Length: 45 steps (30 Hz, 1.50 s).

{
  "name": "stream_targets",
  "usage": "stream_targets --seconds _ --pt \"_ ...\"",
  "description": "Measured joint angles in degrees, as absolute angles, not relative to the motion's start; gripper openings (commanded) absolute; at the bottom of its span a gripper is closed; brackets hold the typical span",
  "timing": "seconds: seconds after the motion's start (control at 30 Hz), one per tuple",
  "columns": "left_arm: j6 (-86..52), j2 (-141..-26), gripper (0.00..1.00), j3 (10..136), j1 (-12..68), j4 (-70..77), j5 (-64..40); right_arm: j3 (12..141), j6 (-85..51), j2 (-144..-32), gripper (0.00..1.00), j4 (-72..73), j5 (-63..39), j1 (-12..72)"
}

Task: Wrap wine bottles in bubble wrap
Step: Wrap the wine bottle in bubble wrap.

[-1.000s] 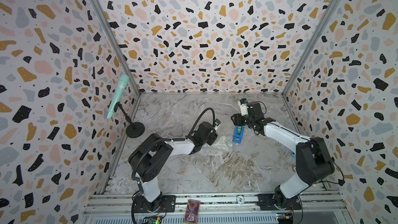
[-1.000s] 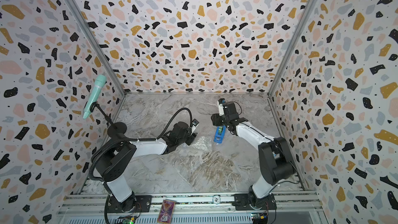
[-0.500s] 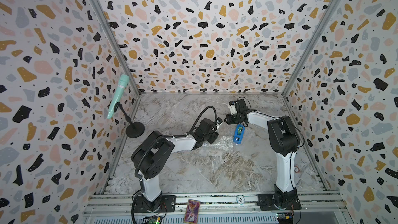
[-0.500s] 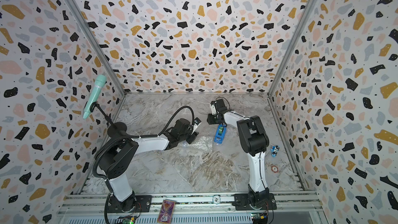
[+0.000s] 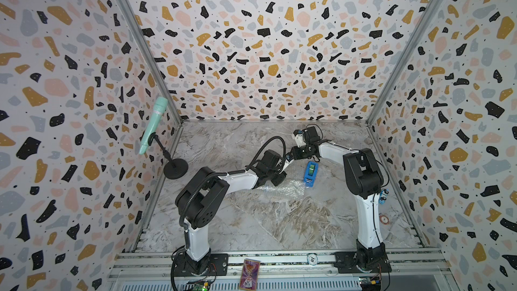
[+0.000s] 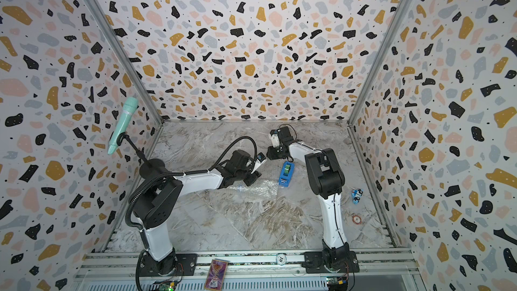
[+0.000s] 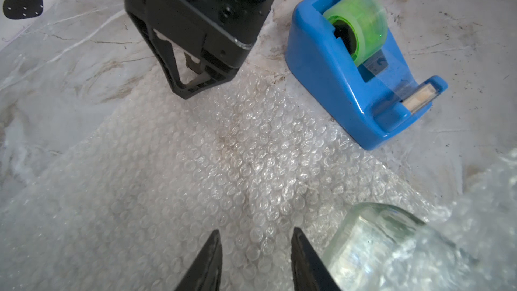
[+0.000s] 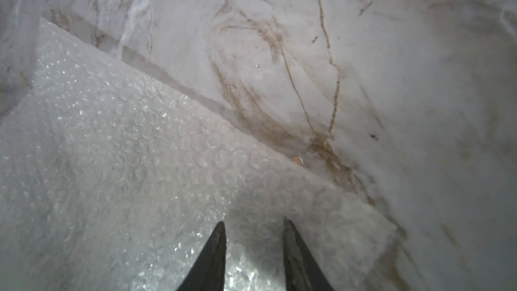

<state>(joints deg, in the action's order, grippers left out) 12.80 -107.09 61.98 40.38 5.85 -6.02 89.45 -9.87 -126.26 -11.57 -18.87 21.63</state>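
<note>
The bubble wrap (image 5: 282, 188) (image 6: 257, 188) lies flat on the marble floor, mid-table. My left gripper (image 7: 256, 233) is open just above it, with only wrap between the fingers. The clear glass wine bottle (image 7: 391, 242) lies right beside one left finger, its far side under a lifted fold of wrap; its cap and label are hidden. My right gripper (image 8: 254, 223) is open over the wrap (image 8: 126, 149) near the sheet's edge. In both top views the two grippers sit close together, left gripper (image 5: 278, 179) at the sheet's back edge, right gripper (image 5: 292, 155) just behind it.
A blue tape dispenser (image 5: 310, 173) (image 7: 349, 65) with green tape stands at the wrap's right corner. A teal microphone (image 5: 155, 124) on a black stand (image 5: 175, 167) is at the left wall. A small blue toy (image 5: 383, 194) and a round disc (image 5: 384, 219) lie at the right.
The right arm has folded, elbow raised, and its gripper has swung left and down to the wrap beside the left gripper, jaws narrower. The left gripper has edged slightly right and narrowed a little.
</note>
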Motion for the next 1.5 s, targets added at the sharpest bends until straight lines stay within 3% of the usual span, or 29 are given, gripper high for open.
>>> stream_targets --seconds 0.2,0.53,0.63,0.83,1.03,1.23,1.5 --pt "9.67 -107.07 0.41 61.98 39.35 4.95 -4.32 85.36 -8.08 -122.28 0.46 -12.12 -18.24 22.94" --pt "4.78 -108.31 0.41 62.57 37.98 4.67 -3.09 70.17 -6.87 -101.69 0.58 -10.98 -19.14 27.94" --pt "4.25 -109.89 0.41 64.18 37.82 4.27 -3.11 62.94 -2.22 -94.35 0.59 -8.27 -16.6 30.35" --pt "3.77 -111.68 0.41 66.57 37.28 2.13 -4.23 43.42 10.79 -77.19 0.62 2.7 -6.55 43.79" --pt "3.77 -113.62 0.4 69.01 36.77 -0.21 -5.74 31.14 19.2 -66.48 0.64 12.49 -2.37 45.54" --pt "4.29 -115.63 0.4 70.52 36.47 -4.34 -7.55 29.43 31.79 -70.41 0.66 17.37 2.76 54.54" --pt "5.23 -116.51 0.39 72.55 36.05 -6.81 -9.41 33.15 37.85 -81.91 0.67 17.5 5.65 54.87"
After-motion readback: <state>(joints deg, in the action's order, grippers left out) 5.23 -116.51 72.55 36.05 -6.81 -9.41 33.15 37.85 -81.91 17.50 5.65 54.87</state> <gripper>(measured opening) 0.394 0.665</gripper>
